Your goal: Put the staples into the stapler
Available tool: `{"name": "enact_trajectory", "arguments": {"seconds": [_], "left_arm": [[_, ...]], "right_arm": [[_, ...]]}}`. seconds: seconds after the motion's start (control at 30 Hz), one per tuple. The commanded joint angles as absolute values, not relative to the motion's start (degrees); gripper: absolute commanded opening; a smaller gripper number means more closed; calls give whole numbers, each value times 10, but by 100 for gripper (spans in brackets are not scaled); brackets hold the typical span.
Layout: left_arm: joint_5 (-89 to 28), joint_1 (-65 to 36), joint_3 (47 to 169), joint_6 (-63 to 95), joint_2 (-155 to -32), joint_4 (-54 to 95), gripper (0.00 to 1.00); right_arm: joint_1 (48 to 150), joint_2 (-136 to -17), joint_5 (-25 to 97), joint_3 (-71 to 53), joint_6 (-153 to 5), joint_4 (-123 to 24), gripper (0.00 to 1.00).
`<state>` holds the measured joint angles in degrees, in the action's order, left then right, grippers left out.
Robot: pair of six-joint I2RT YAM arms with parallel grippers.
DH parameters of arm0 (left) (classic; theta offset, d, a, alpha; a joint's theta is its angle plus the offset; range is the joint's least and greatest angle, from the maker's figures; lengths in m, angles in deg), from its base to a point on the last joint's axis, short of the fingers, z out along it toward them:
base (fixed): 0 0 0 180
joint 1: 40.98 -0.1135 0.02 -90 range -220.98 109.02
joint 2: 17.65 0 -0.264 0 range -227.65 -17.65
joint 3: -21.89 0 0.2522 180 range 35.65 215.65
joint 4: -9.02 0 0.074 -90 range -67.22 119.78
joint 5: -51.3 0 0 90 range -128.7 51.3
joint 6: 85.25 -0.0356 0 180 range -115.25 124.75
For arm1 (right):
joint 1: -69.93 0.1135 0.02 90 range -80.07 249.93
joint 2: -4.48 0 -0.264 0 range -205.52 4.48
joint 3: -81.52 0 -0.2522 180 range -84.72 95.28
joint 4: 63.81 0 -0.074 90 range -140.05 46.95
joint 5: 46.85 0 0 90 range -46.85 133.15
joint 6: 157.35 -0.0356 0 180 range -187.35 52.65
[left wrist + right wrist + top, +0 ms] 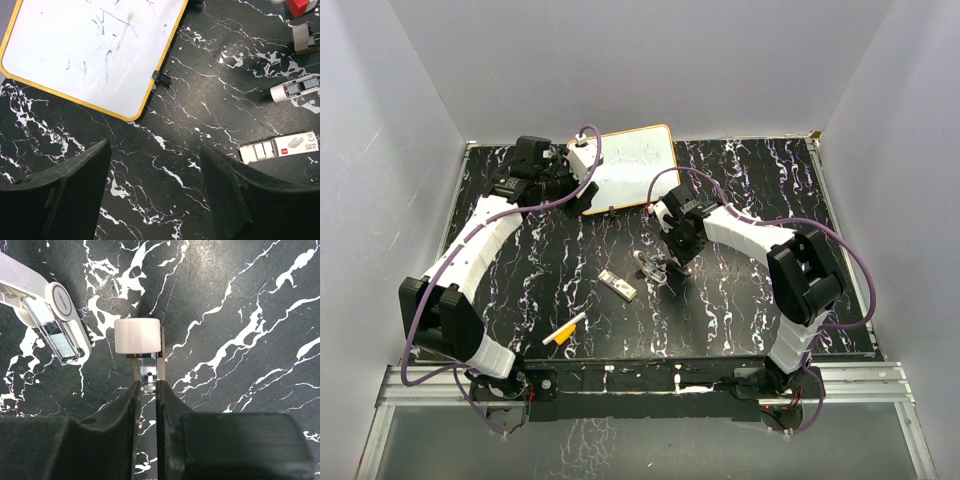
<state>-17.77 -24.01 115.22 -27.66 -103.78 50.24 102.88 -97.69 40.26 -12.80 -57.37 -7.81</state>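
Note:
The stapler [653, 264] lies swung open mid-table. In the right wrist view its white top arm [55, 305] shows a row of staples in its channel at upper left. My right gripper [146, 385] is shut on the thin metal tongue [148, 371] under the stapler's white end block [137, 335]. The staples [618, 285], a small white pack, lie flat to the left of the stapler, and in the left wrist view the pack [280, 148] is at the right. My left gripper [155, 145] hangs open over bare table near the whiteboard, holding nothing.
A yellow-framed whiteboard [630, 165] lies at the back centre, and its corner [90, 50] fills the upper left of the left wrist view. An orange-and-white marker [564, 330] rests near the front left edge. White walls close in the black marbled table [740, 300].

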Motion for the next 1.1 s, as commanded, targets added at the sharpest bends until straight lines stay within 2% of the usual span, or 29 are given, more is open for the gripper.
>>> {"name": "enact_trajectory", "arguments": {"seconds": [0.0,1.07], "left_arm": [[-177,-243,1151,-280,-1004,512,70],[-176,-245,1153,-284,-1000,517,70]], "right_arm": [[1032,-982,409,-99,-584,-86,9],[1032,-1004,419,-95,-589,-85,11]]}}
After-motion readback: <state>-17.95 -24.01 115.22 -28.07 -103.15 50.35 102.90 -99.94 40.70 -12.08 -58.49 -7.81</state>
